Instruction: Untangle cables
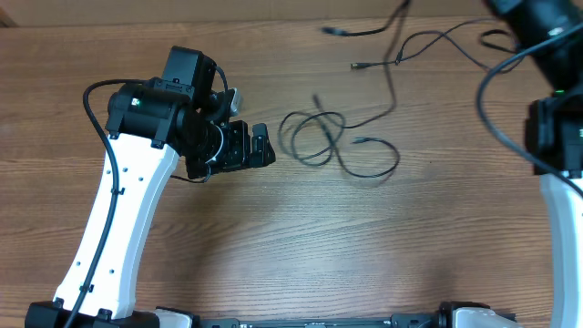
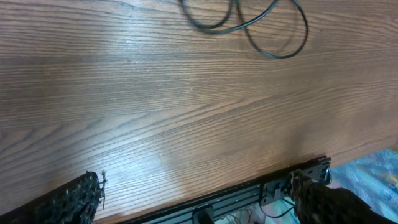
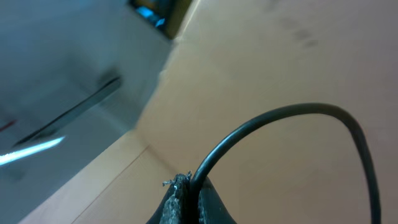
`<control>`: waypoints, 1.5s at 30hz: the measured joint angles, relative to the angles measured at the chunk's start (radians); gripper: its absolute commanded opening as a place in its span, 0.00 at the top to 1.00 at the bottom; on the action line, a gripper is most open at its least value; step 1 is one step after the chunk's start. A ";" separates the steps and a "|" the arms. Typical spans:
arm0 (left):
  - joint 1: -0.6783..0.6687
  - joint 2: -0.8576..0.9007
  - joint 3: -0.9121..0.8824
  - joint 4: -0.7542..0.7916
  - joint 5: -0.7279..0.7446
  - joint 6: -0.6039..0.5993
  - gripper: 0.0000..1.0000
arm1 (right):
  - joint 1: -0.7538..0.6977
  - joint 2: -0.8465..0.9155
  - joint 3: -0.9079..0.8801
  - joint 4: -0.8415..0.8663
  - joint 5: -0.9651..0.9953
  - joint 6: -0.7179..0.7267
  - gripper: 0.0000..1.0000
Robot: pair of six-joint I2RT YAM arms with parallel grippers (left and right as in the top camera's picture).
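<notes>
The cables (image 1: 319, 138) lie on the wooden table as thin black loops right of centre. Strands (image 1: 401, 56) run up toward the far right, with small plug ends (image 1: 357, 66) near the back edge. My left gripper (image 1: 262, 146) sits just left of the loops, open with nothing between its fingers. In the left wrist view its gripper (image 2: 199, 200) spans bare wood, and the loops (image 2: 273, 43) lie ahead of it at the top. My right gripper (image 3: 189, 185) is shut on a black cable (image 3: 280, 113) that arcs up and right. Its jaws do not show overhead.
The right arm (image 1: 556, 118) fills the far right edge, with its own thicker black cable (image 1: 485, 100) looping beside it. The table's front edge and a metal rail (image 2: 249, 194) show along the bottom of the left wrist view. A beige wall (image 3: 298, 56) is behind the right gripper.
</notes>
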 measured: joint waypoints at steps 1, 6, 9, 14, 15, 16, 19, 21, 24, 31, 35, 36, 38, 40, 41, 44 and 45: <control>0.000 0.000 0.000 0.001 0.000 0.000 0.00 | -0.016 0.000 0.000 -0.013 -0.002 0.003 0.96; 0.000 0.000 0.000 0.024 0.000 0.000 0.01 | -0.044 0.000 0.000 -0.043 -0.100 0.035 0.96; -0.002 0.000 0.000 0.038 0.002 0.027 0.00 | -0.039 0.000 0.000 -0.019 -0.154 0.094 0.96; -0.055 0.001 -0.003 0.076 0.007 0.124 0.00 | -0.038 0.000 0.000 0.131 -0.196 0.210 0.96; -0.075 0.002 -0.003 0.089 0.005 0.134 0.00 | -0.038 0.000 0.001 0.156 -0.201 0.235 0.96; -0.097 0.005 -0.003 0.101 0.002 0.138 0.00 | -0.038 -0.001 0.002 0.172 -0.204 0.254 0.96; -0.159 0.037 -0.003 0.145 -0.024 0.113 0.00 | -0.038 -0.002 0.002 0.180 -0.210 0.322 0.96; -0.177 0.068 -0.003 0.186 -0.053 0.052 0.01 | -0.038 -0.002 0.002 0.179 -0.209 0.348 0.96; -0.188 0.142 -0.004 0.256 -0.076 -0.036 0.03 | -0.038 -0.002 0.002 0.181 -0.209 0.385 0.96; -0.188 0.320 -0.007 0.502 -0.018 -0.145 0.14 | -0.038 -0.002 0.002 0.182 -0.206 0.414 0.96; -0.190 0.401 -0.007 0.620 0.005 -0.258 0.14 | -0.038 -0.002 0.002 0.182 -0.208 0.417 0.96; -0.190 0.424 -0.007 0.637 0.008 -0.293 0.14 | -0.038 -0.002 0.002 0.181 -0.208 0.418 0.96; -0.190 0.464 -0.007 0.659 0.011 -0.340 0.14 | -0.038 -0.002 0.002 0.178 -0.209 0.417 0.96; -0.190 0.498 -0.007 0.674 0.013 -0.369 0.14 | -0.038 -0.002 0.002 0.178 -0.211 0.416 0.96; -0.190 0.514 -0.007 0.681 0.013 -0.378 0.15 | -0.038 -0.002 0.002 0.177 -0.212 0.413 0.96; -0.190 0.560 -0.007 0.709 0.016 -0.404 0.33 | -0.038 -0.002 0.002 0.169 -0.219 0.413 0.96; -0.190 0.570 -0.007 0.720 0.017 -0.409 0.39 | -0.038 -0.002 0.002 0.162 -0.222 0.413 0.96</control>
